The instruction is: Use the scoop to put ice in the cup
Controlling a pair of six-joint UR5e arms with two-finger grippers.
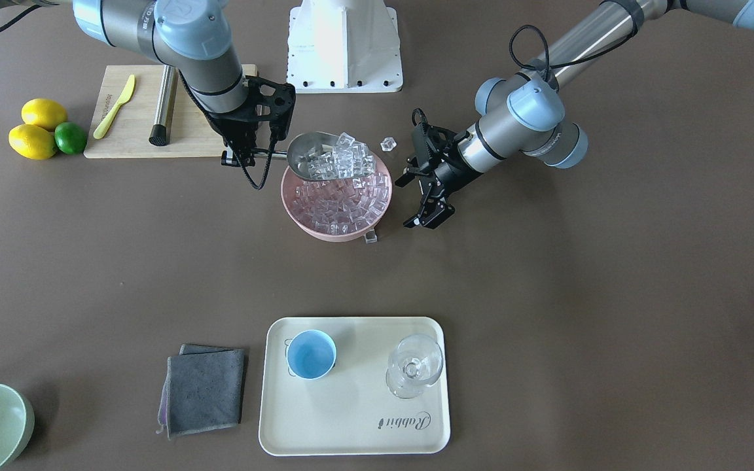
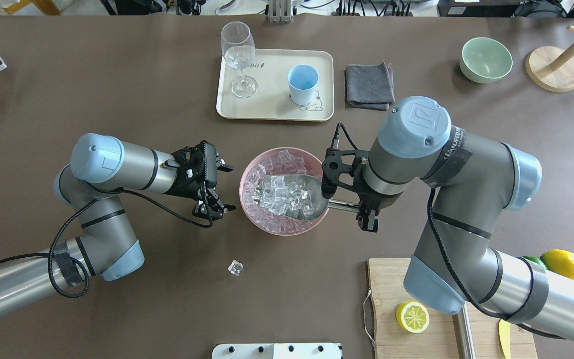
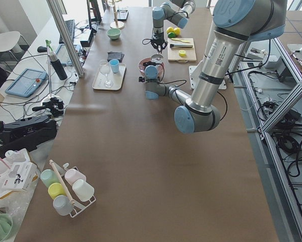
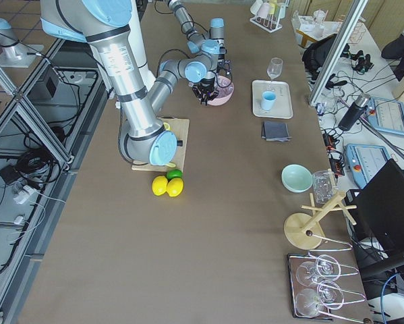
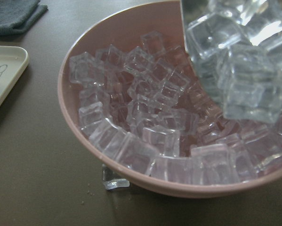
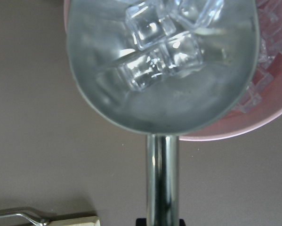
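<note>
Plenty to spill here. Grips the scoop (image 2: 318, 198) by its rod handle in the right tool (image 2: 360, 206), pinched shut on it, with a tall heap of ice (image 2: 282, 197) in the trough just above the pink bowl (image 2: 242, 195) mid-counter. Leaves the left tool (image 2: 218, 187) spread and empty just beside the bowl. Keep the trough level, lift clear of the rim, and carry slowly to the cup (image 2: 302, 82) on the tray (image 2: 267, 107) near the middle of the counter's edge opposite the robot. Centre the lip over the cup's mouth, then tip gently; narrow cup, big load, likely overflow. Steer clear of the wine glass (image 2: 237, 50) on the same tray.
</note>
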